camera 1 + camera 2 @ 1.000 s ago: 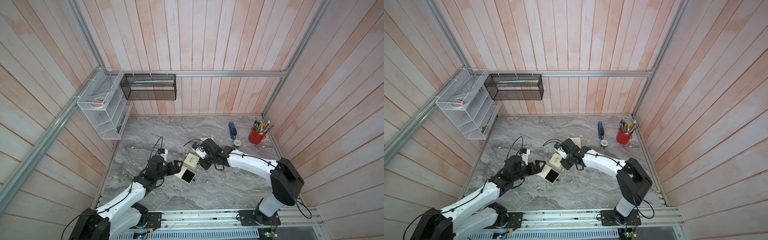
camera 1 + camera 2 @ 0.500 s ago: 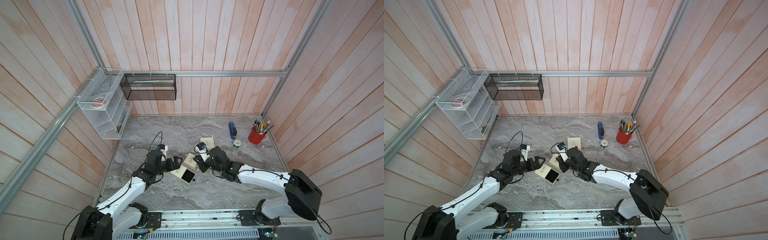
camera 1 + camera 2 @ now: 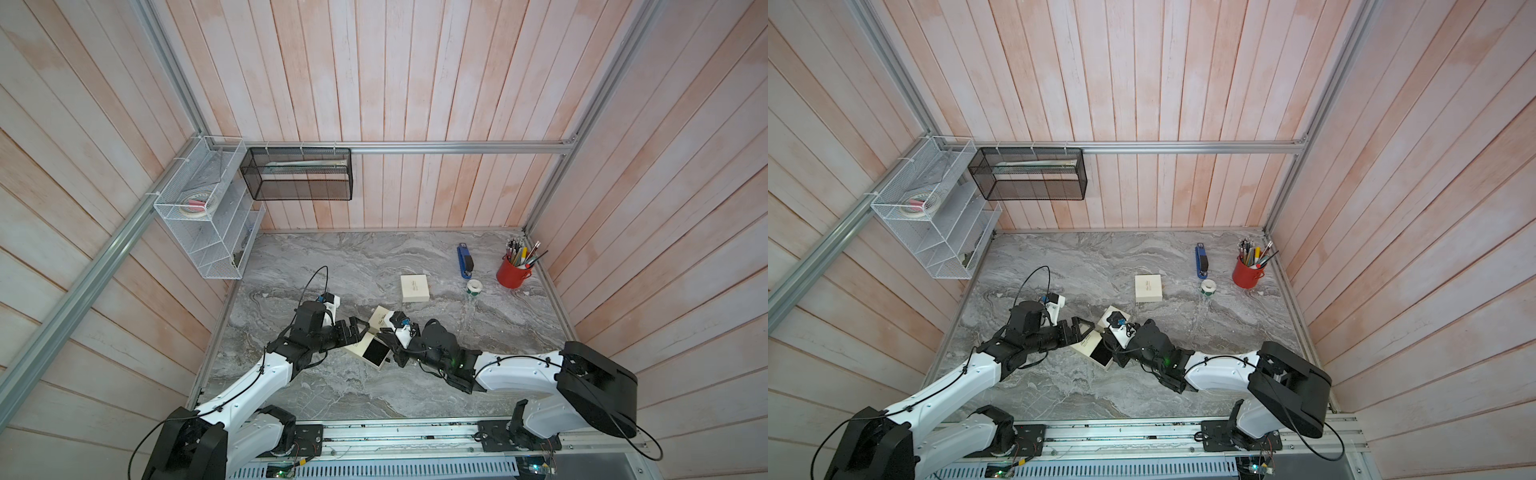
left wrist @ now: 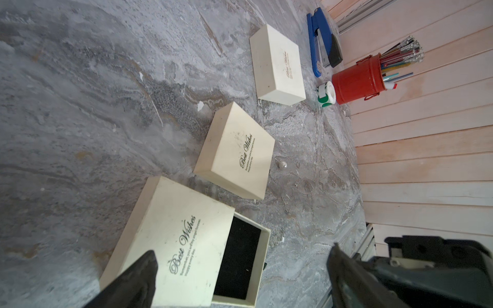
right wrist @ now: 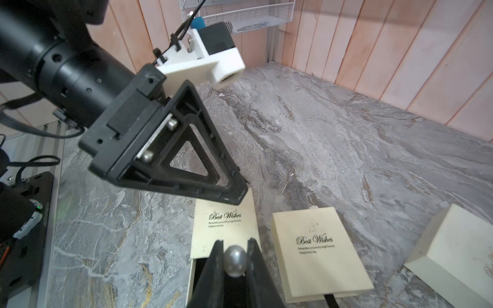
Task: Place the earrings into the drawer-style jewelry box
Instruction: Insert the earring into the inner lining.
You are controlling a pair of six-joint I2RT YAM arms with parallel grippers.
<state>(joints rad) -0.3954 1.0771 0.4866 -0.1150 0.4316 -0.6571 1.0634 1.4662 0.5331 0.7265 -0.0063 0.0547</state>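
- Earring point(image 5: 234, 260): a smooth, pearl-grey bead with a dull shine, gripped between the closed right jaws. It hangs over the open drawer point(image 4: 240, 256) of the jewelry box point(image 5: 224, 229), so letting go should drop it onto the lining.
- Reaching in from 3 o'clock of the box in both top views, the right arm point(image 3: 519, 370) carries the bead high (a round thing dropped from so high up would probably bounce or roll out).
- From 9 o'clock comes the left arm point(image 3: 257, 374). The left jaws stand wide open and hold nothing.
- One black triangular finger point(image 5: 186, 188) sits at the sleeve's far edge, probably to stop the sleeve sliding. Whether it touches, I cannot tell.
- Materials: the box sleeve is flat, square-edged cream card printed "Best Wishes" in black script, and the drawer is lined in matte black, velvety-looking padding.
- Two closed cream boxes lie at 1 o'clock of the open one on the grey marbled table point(image 4: 80, 106): the nearer closed box point(image 4: 237, 149) and the farther closed box point(image 3: 414, 288).
- On the table just beside the nearer closed box lies a second bead earring point(image 4: 282, 165), which is not yet in the drawer.
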